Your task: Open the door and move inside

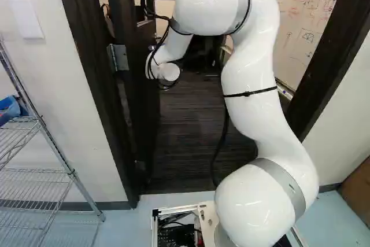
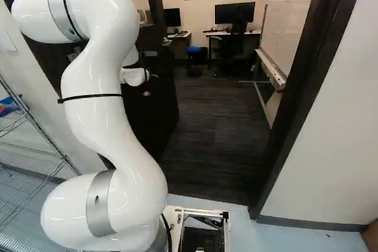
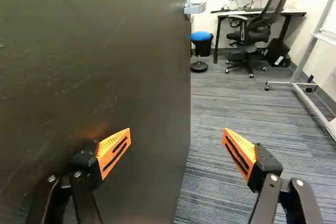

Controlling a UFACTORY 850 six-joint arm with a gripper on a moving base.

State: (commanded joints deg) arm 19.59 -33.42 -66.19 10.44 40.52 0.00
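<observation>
The opening step is still under way: the dark, flat-faced door (image 3: 94,72) stands swung inward, at the left of the doorway in both base views, with its silver metal lever handle (image 3: 196,8) near the far edge. What remains after that, I judge, is moving inside, as the wheeled base (image 1: 209,218) sits on the pale blue floor (image 2: 286,234) short of the dark, striped carpet (image 2: 215,140). The black two-fingered gripper with orange pads (image 3: 177,134) is released, its fingers wide apart and nothing held; one finger is over the door's face (perhaps touching it, though the wrist view hardly settles that), the other over open carpet. The next move calls for the base to stay put, with the glossy white jointed arm (image 1: 248,91) pushing the door further open and staying clear of the dark, straight door frame (image 2: 300,104); the panel could swing back against the arm. As for writing, red and dark hand-drawn marks cover the broad whiteboard (image 1: 303,21) inside, but I can't make out words.
</observation>
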